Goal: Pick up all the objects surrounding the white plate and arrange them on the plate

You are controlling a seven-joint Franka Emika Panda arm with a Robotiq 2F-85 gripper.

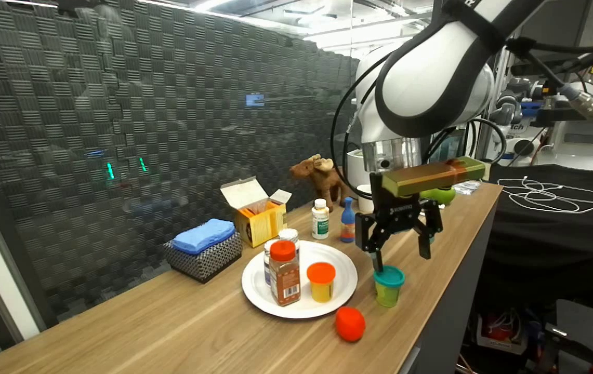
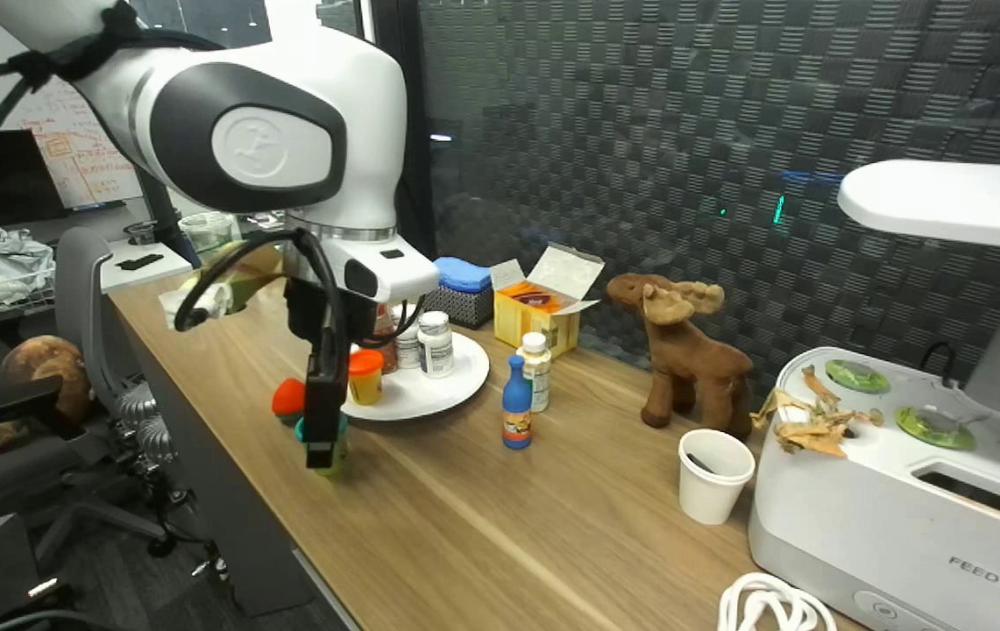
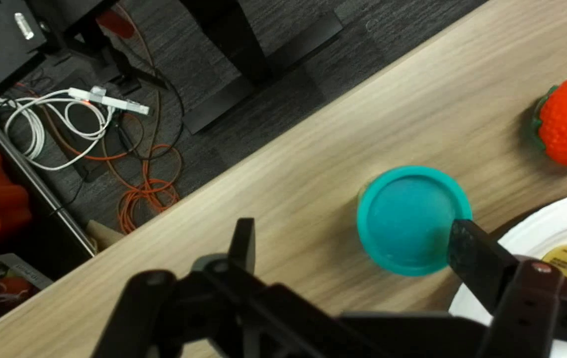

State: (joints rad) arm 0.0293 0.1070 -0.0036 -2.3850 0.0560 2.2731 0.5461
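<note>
The white plate (image 1: 342, 262) holds a red-lidded spice jar (image 1: 285, 283), an orange-lidded yellow tub (image 1: 321, 285) and two white-capped bottles (image 2: 436, 346). A teal-lidded green tub (image 1: 388, 291) stands upright on the table beside the plate. My gripper (image 1: 402, 257) is open and empty above that tub. In the wrist view one fingertip overlaps the teal lid (image 3: 410, 214) on its plate side; the other is well apart from it. A red strawberry-like object (image 1: 350, 324) lies near the plate. A white bottle (image 1: 320, 221) and a blue bottle (image 1: 347, 223) stand behind the plate.
An open yellow box (image 1: 261, 221) and a patterned box with a blue cloth (image 1: 203, 249) stand along the wall. A brown moose toy (image 2: 684, 350), paper cup (image 2: 714, 482) and white planter (image 2: 885, 508) stand farther along. The table's edge runs close to the green tub.
</note>
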